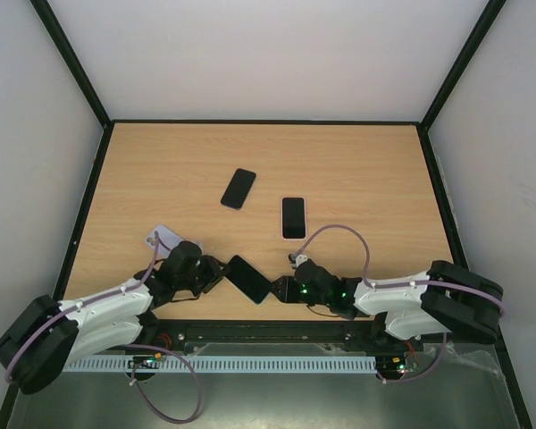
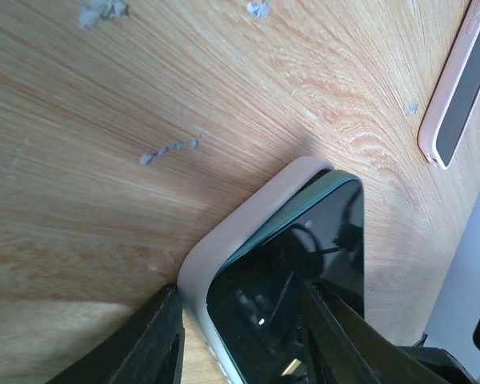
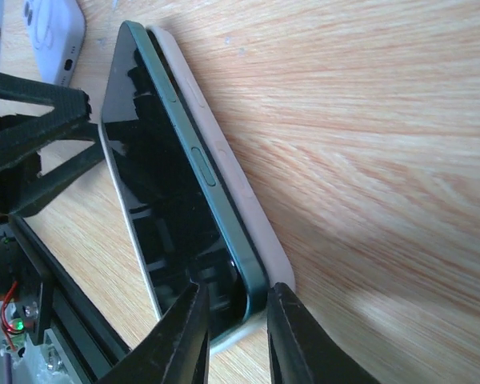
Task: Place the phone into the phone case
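Phone (image 1: 248, 279), half in case (image 3: 224, 160), btwn left claw (image 1: 216, 271) & right claw (image 1: 281, 290).

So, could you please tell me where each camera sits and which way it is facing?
Top external: fixed above and behind the bases, looking down on the table; both arms show, left gripper and right gripper at the phone.
Left wrist: on the left arm, looking along its own fingers at the phone and phone case.
Right wrist: on the right arm, looking past its own fingers along the phone's edge, toward the left gripper.
Shared: all three see that phone.
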Controlling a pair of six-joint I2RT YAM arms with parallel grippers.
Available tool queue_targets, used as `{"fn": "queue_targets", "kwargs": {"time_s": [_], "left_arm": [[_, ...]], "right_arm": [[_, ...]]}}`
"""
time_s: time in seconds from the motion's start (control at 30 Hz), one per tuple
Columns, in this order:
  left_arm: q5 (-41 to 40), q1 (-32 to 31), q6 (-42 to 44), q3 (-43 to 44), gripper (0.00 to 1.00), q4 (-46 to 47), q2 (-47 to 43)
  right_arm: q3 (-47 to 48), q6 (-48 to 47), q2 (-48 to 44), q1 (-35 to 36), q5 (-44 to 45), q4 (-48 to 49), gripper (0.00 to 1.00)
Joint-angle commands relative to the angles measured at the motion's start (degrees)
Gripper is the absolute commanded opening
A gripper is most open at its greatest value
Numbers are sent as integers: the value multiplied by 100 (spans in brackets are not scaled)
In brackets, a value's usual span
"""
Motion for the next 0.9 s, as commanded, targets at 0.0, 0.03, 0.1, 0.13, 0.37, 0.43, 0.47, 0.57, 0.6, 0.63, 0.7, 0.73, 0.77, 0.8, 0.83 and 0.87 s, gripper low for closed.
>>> {"fn": "queue_targets", "kwargs": {"time_s": [0.0, 0.03, 0.1, 0.13, 0.37, 0.43, 0.47, 0.57, 0.6, 0.63, 0.7, 0.73, 0.77, 0.8, 0.83, 0.87], "left_arm": [[-85, 68, 227, 298, 41, 125, 243], [-62, 103, 294, 381, 41, 124, 327], [-51, 150, 463, 581, 41, 85, 507], [-40, 181, 516, 685, 40, 32, 604], [-7, 226, 1066, 1320, 40, -554, 1098], [-112, 226, 1145, 1376, 41, -766, 1065], [-131, 226, 1152, 1364, 43, -814, 1000], [120, 226, 1301, 1263, 49, -750, 824], [174, 226, 1341, 1220, 51, -725, 767], [203, 226, 1379, 1161, 52, -733, 706], [208, 226, 1468, 1090, 54, -789, 603], [217, 226, 1492, 1047, 54, -824, 553], [252, 226, 1501, 992, 54, -822, 520], [303, 226, 1505, 924, 54, -780, 468], [355, 226, 1493, 839, 54, -713, 429], [392, 226, 1465, 752, 54, -645, 398]], "right_arm": [[139, -273, -272, 52, 167, -913, 23], [161, -318, -294, 48, 141, -1007, 23], [161, -350, -387, 54, 108, -1115, 23], [118, -340, -428, 53, 103, -1082, 24], [-84, -242, -561, 47, -27, -773, 23], [-11, -290, -678, 48, 16, -867, 23], [50, -342, -764, 47, 118, -970, 25], [138, -407, -1109, 53, 648, -1244, 39], [171, -419, -1204, 48, 760, -1284, 43], [222, -466, -1249, 41, 830, -1305, 46], [363, -575, -1218, 40, 879, -1338, 50], [439, -639, -1145, 27, 899, -1360, 50], [503, -679, -1019, 17, 914, -1358, 50], [542, -700, -913, -8, 908, -1292, 50], [550, -714, -816, -47, 867, -1185, 50], [532, -711, -706, -118, 780, -1030, 50]]}}
